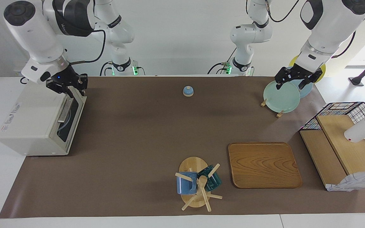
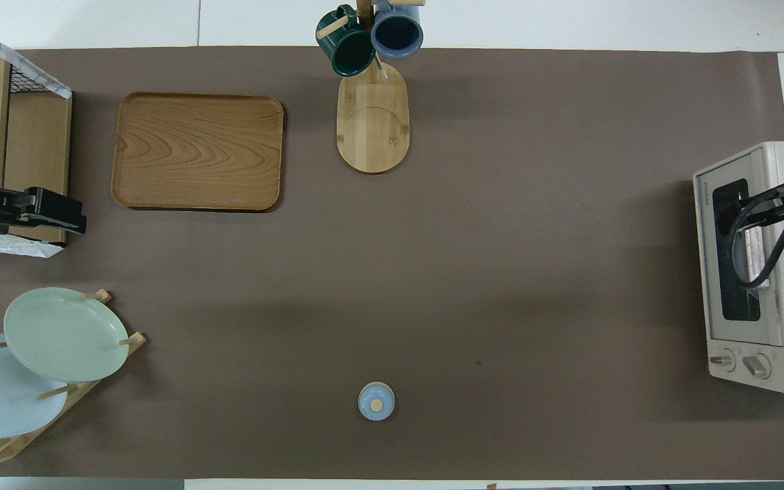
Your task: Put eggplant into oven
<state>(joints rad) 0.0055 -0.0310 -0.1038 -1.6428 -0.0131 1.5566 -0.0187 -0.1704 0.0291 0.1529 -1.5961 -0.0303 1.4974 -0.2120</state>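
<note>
The eggplant is not in view in either picture. The cream-white oven (image 1: 33, 123) stands at the right arm's end of the table, its dark glass door shut and its bar handle (image 1: 63, 110) across the front. It also shows in the overhead view (image 2: 749, 272). A pale round shape shows dimly through the glass. My right gripper (image 1: 74, 91) hangs just above the door's top edge, toward the end farther from the robots. My left gripper (image 1: 291, 84) is open and empty near the wire-and-wood shelf.
A plate rack holds a green plate (image 1: 281, 96), a blue plate and a yellow plate at the left arm's end. A wooden tray (image 1: 263, 164), a mug tree (image 1: 198, 183) with two mugs, a small blue bell (image 1: 188, 91) and a wire-and-wood shelf (image 1: 344, 148) stand on the brown mat.
</note>
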